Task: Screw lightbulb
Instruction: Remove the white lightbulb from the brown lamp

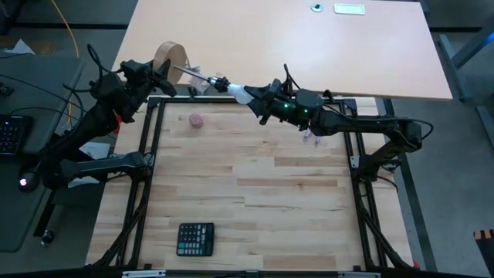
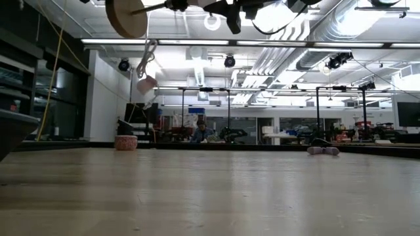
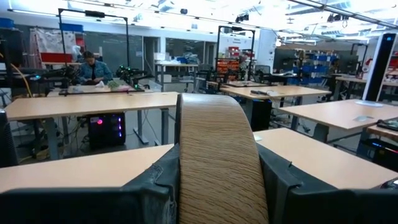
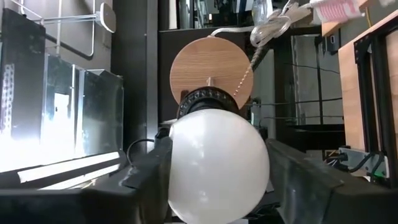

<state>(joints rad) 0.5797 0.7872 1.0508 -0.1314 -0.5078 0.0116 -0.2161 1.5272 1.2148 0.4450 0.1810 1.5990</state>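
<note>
Wooden round disc (image 1: 170, 57) with its black socket (image 4: 208, 99) is being held on edge, raised above the surface's far-left corner, by the left hand (image 3: 217, 186), fingers clamping its rim so the socket faces the other arm. Right hand (image 4: 217, 168) is gripping the white frosted pear-shaped lightbulb (image 4: 217, 165), its base meeting the socket, likely for threading.

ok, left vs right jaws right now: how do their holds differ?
The left gripper has its jaws shut on the edge of the round wooden disc with a black socket, a flat, grained piece. The right gripper has its jaws around the small white frosted lightbulb, round and smooth, pointed at that socket. Left sits at the table's far left corner, right nearer the middle. Both hold their parts up off the butcher-block table.
</note>
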